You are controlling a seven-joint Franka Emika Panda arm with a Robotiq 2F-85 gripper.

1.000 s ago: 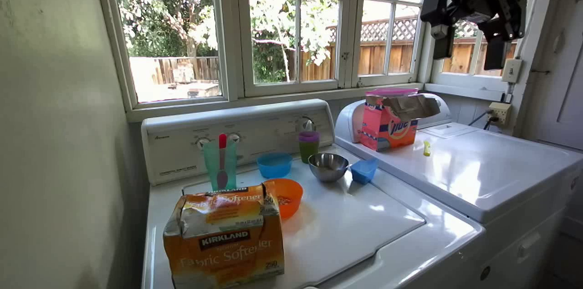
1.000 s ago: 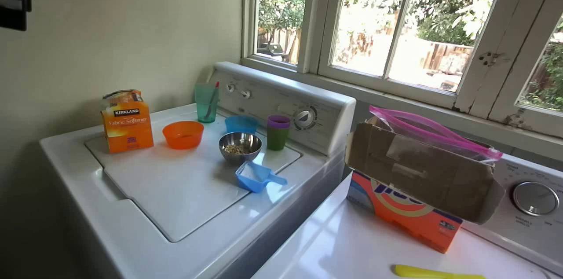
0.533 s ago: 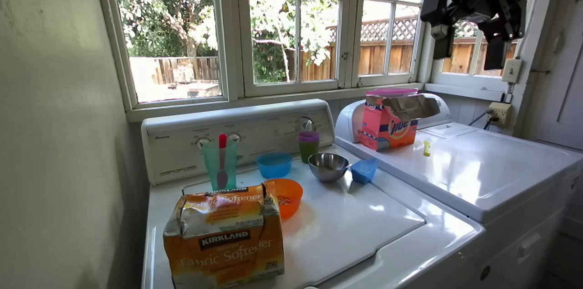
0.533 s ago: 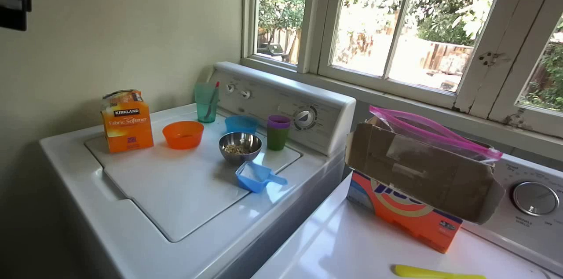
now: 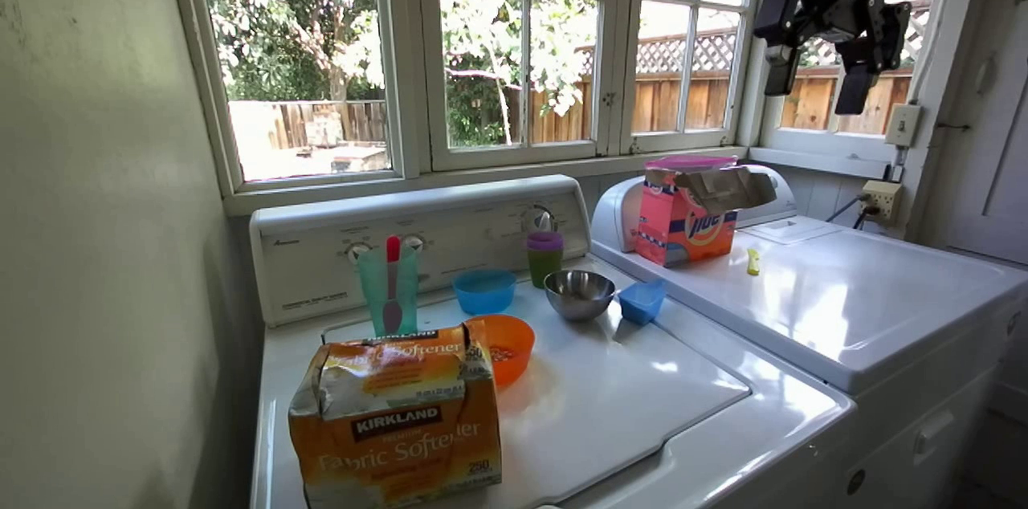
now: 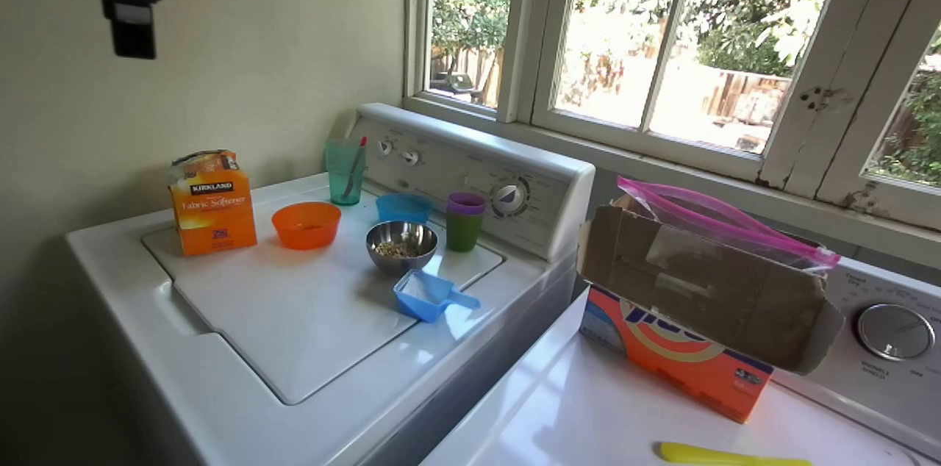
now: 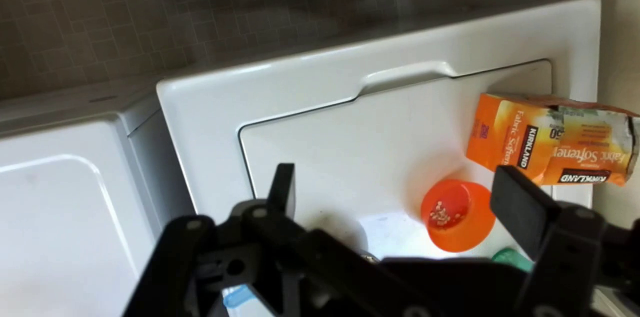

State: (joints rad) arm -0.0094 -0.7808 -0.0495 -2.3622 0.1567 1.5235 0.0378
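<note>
Carrying most of the things, the white washing machine (image 6: 206, 378) is below the pincer (image 5: 816, 91), which hangs with its fingers (image 7: 522, 207) wide apart and holds nothing. The machine's smooth, flat lid (image 6: 294, 319) likely serves as a steady support. Beside it, lower than the pincer, a second white machine (image 5: 907, 300) bears the detergent box (image 6: 684, 370), whose brown cardboard flap (image 6: 706, 304) is open, perhaps to leave room for the plastic bag (image 6: 706, 220) rising behind it. In the wrist view, the creased orange softener box (image 7: 550, 142) stands beyond one finger. The round orange bowl (image 7: 467, 237), of plastic it seems, shows between the fingers but well below them. The shiny metal bowl (image 6: 404, 265) and the angular blue scoop (image 6: 414, 306) are mostly hidden behind the pincer there; the scoop sits opening upward, probably to keep its white powder (image 6: 420, 288). Smallest are the pale, rough grains (image 7: 440, 214) inside the orange bowl.
</note>
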